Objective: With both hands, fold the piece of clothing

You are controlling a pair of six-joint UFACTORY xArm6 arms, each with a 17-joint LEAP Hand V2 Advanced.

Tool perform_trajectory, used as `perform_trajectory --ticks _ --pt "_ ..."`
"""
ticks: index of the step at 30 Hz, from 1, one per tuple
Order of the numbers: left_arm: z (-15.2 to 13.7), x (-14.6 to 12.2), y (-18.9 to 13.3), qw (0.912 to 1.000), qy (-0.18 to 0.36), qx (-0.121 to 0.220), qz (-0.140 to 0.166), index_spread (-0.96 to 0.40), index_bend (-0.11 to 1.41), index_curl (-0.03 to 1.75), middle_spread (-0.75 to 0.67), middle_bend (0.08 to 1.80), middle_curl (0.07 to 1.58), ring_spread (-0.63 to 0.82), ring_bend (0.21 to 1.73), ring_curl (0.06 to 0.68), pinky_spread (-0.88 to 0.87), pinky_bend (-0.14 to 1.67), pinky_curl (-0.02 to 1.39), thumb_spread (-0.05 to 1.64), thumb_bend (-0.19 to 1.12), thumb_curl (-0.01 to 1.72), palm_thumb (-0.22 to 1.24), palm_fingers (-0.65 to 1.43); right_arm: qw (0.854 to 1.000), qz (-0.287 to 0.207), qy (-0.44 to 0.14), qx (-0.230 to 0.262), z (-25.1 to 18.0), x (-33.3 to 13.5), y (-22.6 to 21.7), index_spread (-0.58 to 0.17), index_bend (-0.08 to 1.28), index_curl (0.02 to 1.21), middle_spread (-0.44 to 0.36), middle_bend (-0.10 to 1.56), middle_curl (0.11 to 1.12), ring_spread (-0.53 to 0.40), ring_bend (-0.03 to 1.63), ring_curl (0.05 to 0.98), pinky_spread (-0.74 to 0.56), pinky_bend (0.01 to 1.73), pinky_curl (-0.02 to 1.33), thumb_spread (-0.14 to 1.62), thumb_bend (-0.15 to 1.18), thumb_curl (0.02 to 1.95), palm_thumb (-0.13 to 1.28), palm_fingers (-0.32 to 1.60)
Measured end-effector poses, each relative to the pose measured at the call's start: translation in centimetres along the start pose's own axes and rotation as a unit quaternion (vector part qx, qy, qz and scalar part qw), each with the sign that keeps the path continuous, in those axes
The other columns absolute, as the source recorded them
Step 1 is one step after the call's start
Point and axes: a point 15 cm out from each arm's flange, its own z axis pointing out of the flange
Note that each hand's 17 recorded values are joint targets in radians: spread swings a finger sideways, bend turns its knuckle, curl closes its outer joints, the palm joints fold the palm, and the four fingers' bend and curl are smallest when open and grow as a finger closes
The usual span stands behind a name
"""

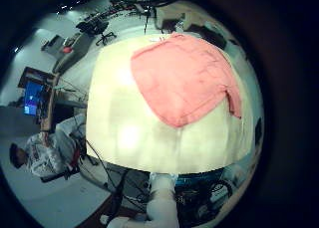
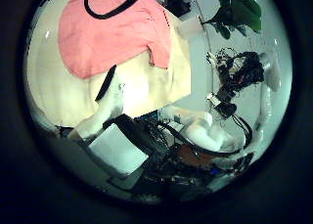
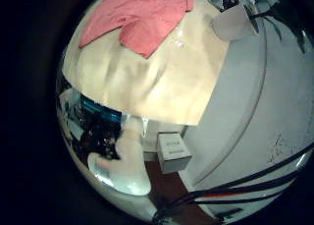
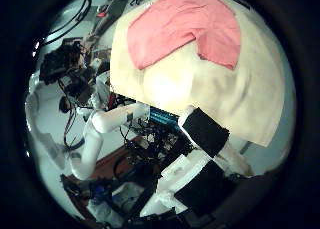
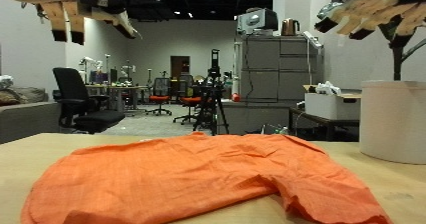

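Observation:
An orange piece of clothing [image 5: 200,179] lies spread and rumpled on the pale table [image 5: 27,149]. My left hand [image 5: 80,9] hangs high above one side of the table, with its fingers relaxed and nothing in them. My right hand [image 5: 373,14] hangs high above the other side, also open and holding nothing. The clothing lies far below in the left little finger side palm view [image 1: 184,77], the left thumb side palm view [image 2: 108,33], the right little finger side palm view [image 3: 137,19] and the right thumb side palm view [image 4: 185,29].
Grey cabinets [image 5: 273,79], a tripod [image 5: 213,84] and an office chair [image 5: 73,99] stand in the room behind. A white box [image 3: 175,151] sits on the floor by the table.

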Motion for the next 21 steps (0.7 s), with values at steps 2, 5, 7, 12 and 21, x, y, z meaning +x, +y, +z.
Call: perform_trajectory --ticks 2,5,7,12,21 --pt "0.1 0.2 0.0 1.0 -0.001 -0.001 0.004 0.01 0.18 0.36 0.03 0.2 0.35 0.35 0.38 0.209 0.38 0.18 0.27 1.12 -0.02 0.37 0.6 0.22 1.0 0.001 0.0 -0.001 0.0 0.0 0.0 -0.324 0.18 0.32 0.075 0.18 0.3 0.248 0.31 0.236 0.43 0.3 0.3 1.31 -0.01 0.29 0.63 0.22" --pt "0.0 0.0 0.0 1.0 -0.001 0.001 0.0 0.01 0.18 0.36 0.03 0.2 0.35 0.35 0.38 0.21 0.37 0.18 0.27 1.11 -0.02 0.37 0.61 0.22 1.0 0.0 0.0 0.0 0.0 0.0 0.1 -0.329 0.18 0.32 0.074 0.18 0.3 0.248 0.31 0.235 0.43 0.3 0.3 1.31 -0.01 0.29 0.63 0.22" --pt "0.0 -0.1 0.0 1.0 -0.001 0.001 -0.005 0.01 0.18 0.36 0.03 0.2 0.35 0.34 0.38 0.211 0.37 0.18 0.27 1.11 -0.02 0.37 0.61 0.22 1.0 0.001 0.0 0.003 -0.1 0.1 0.1 -0.33 0.18 0.32 0.073 0.18 0.3 0.248 0.31 0.235 0.43 0.3 0.3 1.31 -0.01 0.29 0.63 0.22" --pt "0.5 -0.2 -0.1 1.0 0.0 -0.002 -0.008 0.0 0.18 0.37 0.02 0.2 0.35 0.34 0.38 0.21 0.37 0.18 0.26 1.11 -0.02 0.37 0.61 0.22 1.0 -0.001 -0.001 0.0 -0.1 0.1 0.3 -0.331 0.18 0.32 0.073 0.18 0.3 0.248 0.31 0.234 0.43 0.3 0.3 1.3 -0.01 0.29 0.62 0.22" --pt "6.3 0.5 -1.8 0.9948 -0.074 -0.037 0.059 0.01 0.18 0.37 0.03 0.2 0.36 0.34 0.38 0.209 0.36 0.18 0.26 1.12 -0.02 0.37 0.62 0.23 1.0 0.018 -0.003 -0.003 0.0 0.8 0.3 -0.331 0.18 0.32 0.076 0.18 0.3 0.247 0.31 0.236 0.43 0.3 0.3 1.3 -0.01 0.29 0.62 0.22"
